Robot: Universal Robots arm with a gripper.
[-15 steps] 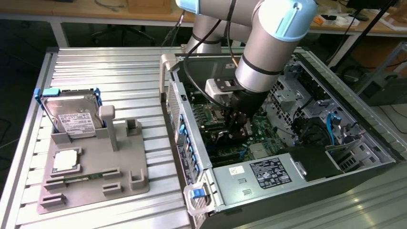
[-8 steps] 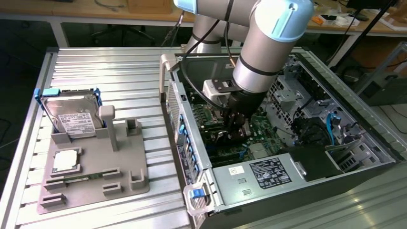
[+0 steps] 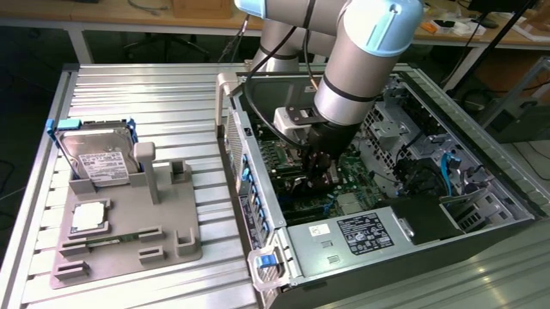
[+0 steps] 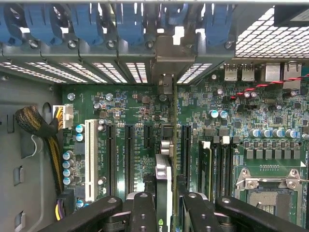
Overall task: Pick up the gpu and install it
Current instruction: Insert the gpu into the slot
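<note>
One card, the gpu (image 4: 165,186), sits edge-on in my jaws (image 4: 166,212) above the motherboard (image 4: 130,116), so I keep it square to its slot (image 4: 166,140) while pressing.

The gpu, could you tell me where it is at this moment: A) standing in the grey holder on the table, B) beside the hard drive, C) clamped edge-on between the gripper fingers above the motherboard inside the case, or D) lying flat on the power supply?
C: in the wrist view the gpu stands edge-on between the gripper fingers over the motherboard, its bracket reaching the rear slots, while the exterior view has the arm reaching down into the case.
</note>
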